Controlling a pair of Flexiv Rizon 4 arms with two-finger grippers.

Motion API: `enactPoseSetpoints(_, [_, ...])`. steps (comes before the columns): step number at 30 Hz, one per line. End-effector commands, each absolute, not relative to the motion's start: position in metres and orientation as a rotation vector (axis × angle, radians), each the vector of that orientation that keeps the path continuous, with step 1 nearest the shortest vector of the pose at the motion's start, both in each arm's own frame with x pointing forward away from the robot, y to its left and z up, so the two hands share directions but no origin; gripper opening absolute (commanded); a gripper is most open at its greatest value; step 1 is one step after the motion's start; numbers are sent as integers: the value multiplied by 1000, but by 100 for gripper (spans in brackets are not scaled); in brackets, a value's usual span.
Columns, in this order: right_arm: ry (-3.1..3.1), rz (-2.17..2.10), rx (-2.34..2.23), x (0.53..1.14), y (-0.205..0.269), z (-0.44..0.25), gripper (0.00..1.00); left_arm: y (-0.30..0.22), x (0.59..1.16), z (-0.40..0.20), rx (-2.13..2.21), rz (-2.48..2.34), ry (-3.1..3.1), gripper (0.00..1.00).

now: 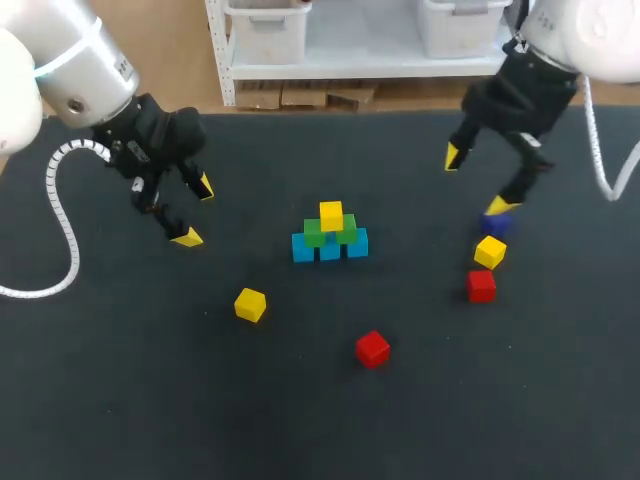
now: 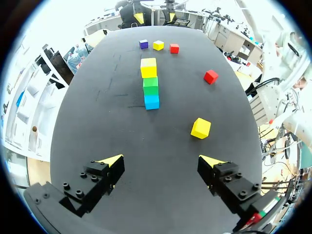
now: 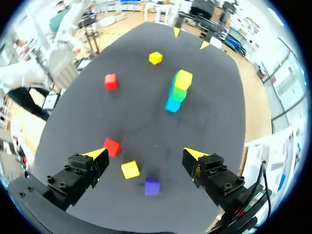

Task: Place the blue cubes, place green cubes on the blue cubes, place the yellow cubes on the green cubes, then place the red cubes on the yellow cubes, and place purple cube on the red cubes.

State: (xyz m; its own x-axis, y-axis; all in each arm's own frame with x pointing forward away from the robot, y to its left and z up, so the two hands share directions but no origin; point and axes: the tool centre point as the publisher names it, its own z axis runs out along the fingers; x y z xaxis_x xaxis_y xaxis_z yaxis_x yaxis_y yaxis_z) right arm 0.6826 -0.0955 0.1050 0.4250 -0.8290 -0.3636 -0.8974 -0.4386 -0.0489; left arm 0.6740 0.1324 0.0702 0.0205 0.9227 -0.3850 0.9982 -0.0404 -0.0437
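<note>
Table (image 1: 100,420) centre: blue cubes (image 1: 330,249), green cubes (image 1: 314,234) on them, one yellow cube (image 1: 331,215) topmost. Purple cube (image 1: 497,225) near right edge, by right gripper (image 1: 475,180). Left gripper (image 1: 196,212) toward left edge. Both jaws wide, empty.

Bright, even overhead light, soft faint shadows, blown-out glare near wrist-view rims

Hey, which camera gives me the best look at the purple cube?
The right wrist view: the purple cube sits close and whole, under the open right gripper. In the head view a yellow fingertip of that gripper partly covers it. In the left wrist view it is small and far off.
</note>
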Motion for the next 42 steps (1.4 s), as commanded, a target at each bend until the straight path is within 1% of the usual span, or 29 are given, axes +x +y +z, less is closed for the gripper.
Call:
enactPoseSetpoints(1, [1449, 402, -2476, 678, -113, 98, 100, 133, 674, 70, 2056, -456, 1989, 100])
enactPoseSetpoints(7, [1354, 352, -2550, 671, -130, 82, 100, 133, 674, 70, 2056, -456, 1989, 100])
enactPoseSetpoints(17, [1257, 332, -2607, 661, -138, 55, 100, 133, 674, 70, 2056, -456, 1989, 100])
enactPoseSetpoints(19, [1255, 334, -2602, 661, -140, 50, 87, 133, 674, 70, 2056, -456, 1989, 100])
enactPoseSetpoints(20, [1255, 334, -2600, 661, -141, 47, 68, 133, 674, 70, 2056, -456, 1989, 100])
enactPoseSetpoints(21, [1253, 338, -2597, 660, -142, 45, 65, 133, 674, 70, 2056, -456, 1989, 100])
enactPoseSetpoints(23, [1249, 344, -2596, 661, -144, 39, 87, 133, 674, 70, 2056, -456, 1989, 100])
enactPoseSetpoints(24, [1247, 346, -2595, 662, -144, 36, 100, 133, 674, 70, 2056, -456, 1989, 100])
enactPoseSetpoints(25, [1243, 346, -2594, 663, -144, 34, 100, 133, 674, 70, 2056, -456, 1989, 100])
enactPoseSetpoints(27, [1231, 348, -2594, 665, -145, 30, 97, 133, 674, 70, 2056, -456, 1989, 100])
enactPoseSetpoints(30, [1208, 347, -2601, 668, -146, 25, 100, 133, 674, 70, 2056, -456, 1989, 100])
enactPoseSetpoints(31, [1203, 345, -2604, 670, -146, 23, 98, 133, 674, 70, 2056, -456, 1989, 100])
enactPoseSetpoints(33, [1195, 344, -2609, 672, -146, 20, 92, 133, 674, 70, 2056, -456, 1989, 100])
enactPoseSetpoints(34, [1190, 345, -2611, 674, -146, 19, 91, 133, 674, 70, 2056, -456, 1989, 100])
enactPoseSetpoints(36, [1186, 346, -2613, 675, -147, 17, 82, 133, 674, 70, 2056, -456, 1989, 100])
enactPoseSetpoints(40, [1180, 356, -2618, 677, -148, 12, 85, 133, 674, 70, 2056, -456, 1989, 100])
enactPoseSetpoints(42, [1177, 363, -2620, 677, -147, 11, 84, 133, 674, 70, 2056, -456, 1989, 100])
